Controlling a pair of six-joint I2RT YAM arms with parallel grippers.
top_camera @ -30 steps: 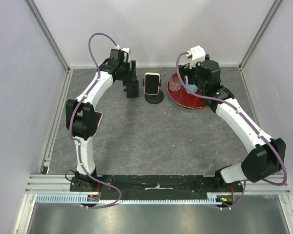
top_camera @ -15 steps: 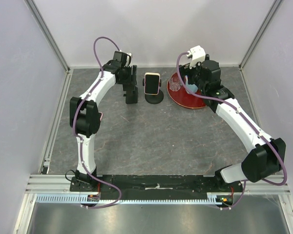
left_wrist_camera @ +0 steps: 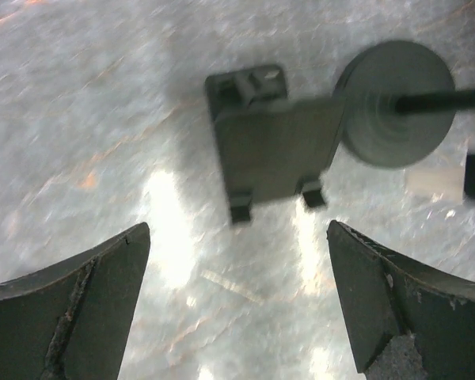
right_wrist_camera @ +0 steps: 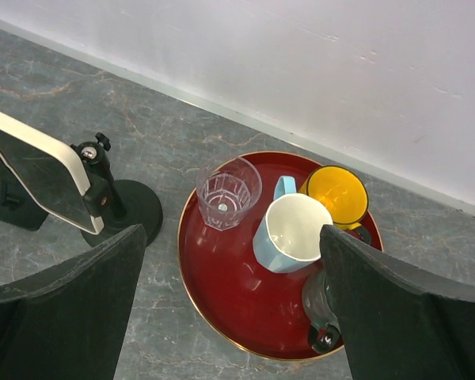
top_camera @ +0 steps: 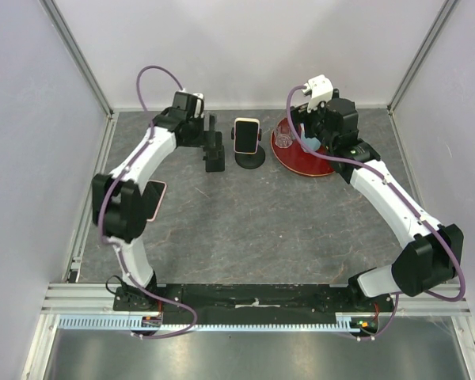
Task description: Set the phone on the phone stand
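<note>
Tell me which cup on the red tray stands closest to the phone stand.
The clear glass; the blue mug and yellow cup sit farther across the tray.

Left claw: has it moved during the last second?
Yes. The left claw has drifted slightly toward the near edge, judged against the unmoved phone stand.

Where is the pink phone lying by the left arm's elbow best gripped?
Across its long edges, straight down from above, probably. The phone lies flat on the table, so only its thin sides offer a pinch; the left arm hides part of it.
</note>
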